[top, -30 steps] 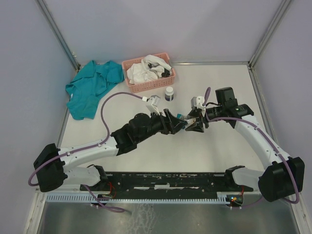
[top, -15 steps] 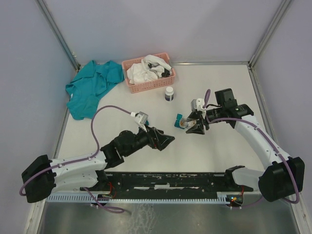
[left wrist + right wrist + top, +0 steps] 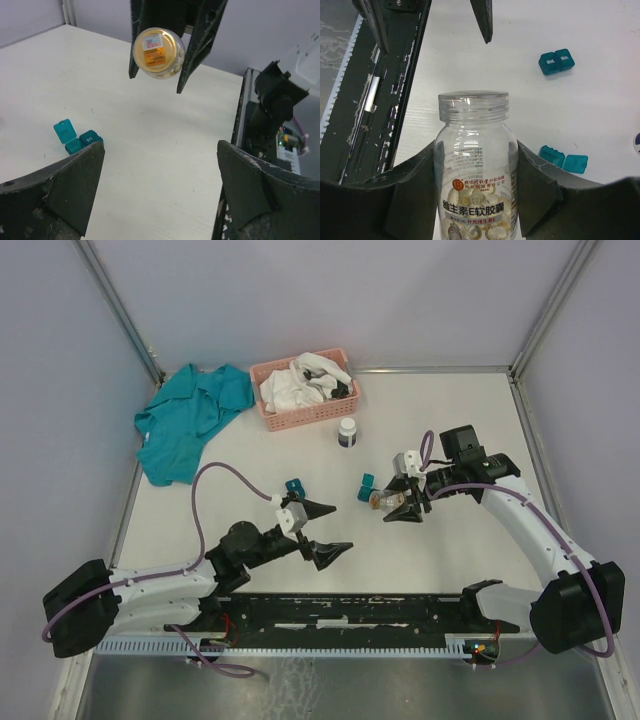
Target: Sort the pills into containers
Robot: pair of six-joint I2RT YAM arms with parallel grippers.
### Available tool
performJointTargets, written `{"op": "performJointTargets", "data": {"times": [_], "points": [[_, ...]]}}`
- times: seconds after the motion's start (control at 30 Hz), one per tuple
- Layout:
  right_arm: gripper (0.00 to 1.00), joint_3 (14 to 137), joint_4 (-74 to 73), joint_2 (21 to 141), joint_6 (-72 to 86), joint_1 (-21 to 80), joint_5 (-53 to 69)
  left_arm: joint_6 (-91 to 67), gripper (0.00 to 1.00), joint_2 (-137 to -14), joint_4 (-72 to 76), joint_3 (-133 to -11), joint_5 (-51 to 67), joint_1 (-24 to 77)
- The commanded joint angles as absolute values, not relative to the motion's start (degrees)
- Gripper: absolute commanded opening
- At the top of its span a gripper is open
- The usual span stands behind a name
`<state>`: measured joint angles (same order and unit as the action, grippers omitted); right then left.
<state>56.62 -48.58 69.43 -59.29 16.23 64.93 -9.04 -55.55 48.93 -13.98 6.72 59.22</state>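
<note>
My right gripper (image 3: pixel 398 502) is shut on a clear pill bottle (image 3: pixel 380 500) full of pale yellow capsules and holds it lying sideways above the table. In the right wrist view the bottle (image 3: pixel 475 170) sits between the fingers (image 3: pixel 380 200), its clear cap on. In the left wrist view the bottle (image 3: pixel 158 51) shows end on. My left gripper (image 3: pixel 322 531) is open and empty, left of the bottle and apart from it. One teal container (image 3: pixel 293 486) lies by the left wrist, the other teal container (image 3: pixel 367 483) just beyond the bottle. Both show in the right wrist view (image 3: pixel 556 61) (image 3: pixel 563 159); one shows in the left wrist view (image 3: pixel 75 138).
A white bottle (image 3: pixel 347 432) stands behind the containers. A pink basket (image 3: pixel 343 405) with white cloth sits at the back, with a teal cloth (image 3: pixel 190 420) to its left. The black rail (image 3: pixel 350 612) runs along the near edge.
My left arm has pulled back from the bottle toward the near left, its gripper now wide open. This uncovered the left teal container. My right gripper lowered the bottle slightly.
</note>
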Motion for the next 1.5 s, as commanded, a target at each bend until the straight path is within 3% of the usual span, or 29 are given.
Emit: {"op": "performJointTargets", "data": {"times": [0.0, 0.2, 0.5, 1.0, 1.47], "points": [[0.03, 58.19, -50.12, 69.69, -62.41, 16.08, 68.41, 8.76, 0.99, -56.84, 52.14, -16.36, 14.16, 59.15], [0.03, 58.27, -51.41, 69.88, -64.11, 16.09, 68.53, 15.66, 1.00, -63.13, 51.53, -22.29, 14.76, 59.19], [0.03, 58.47, -52.27, 69.74, -65.01, 16.08, 69.14, 21.20, 0.91, -72.07, 49.03, -31.08, 16.35, 59.00], [0.02, 58.66, -52.82, 69.73, -65.57, 16.13, 69.18, 16.66, 0.83, -74.95, 46.50, -36.61, 20.22, 58.27], [0.02, 58.76, -52.84, 70.07, -65.48, 16.04, 68.86, 10.45, 0.41, -75.64, 42.37, -39.24, 23.28, 57.83]]}}
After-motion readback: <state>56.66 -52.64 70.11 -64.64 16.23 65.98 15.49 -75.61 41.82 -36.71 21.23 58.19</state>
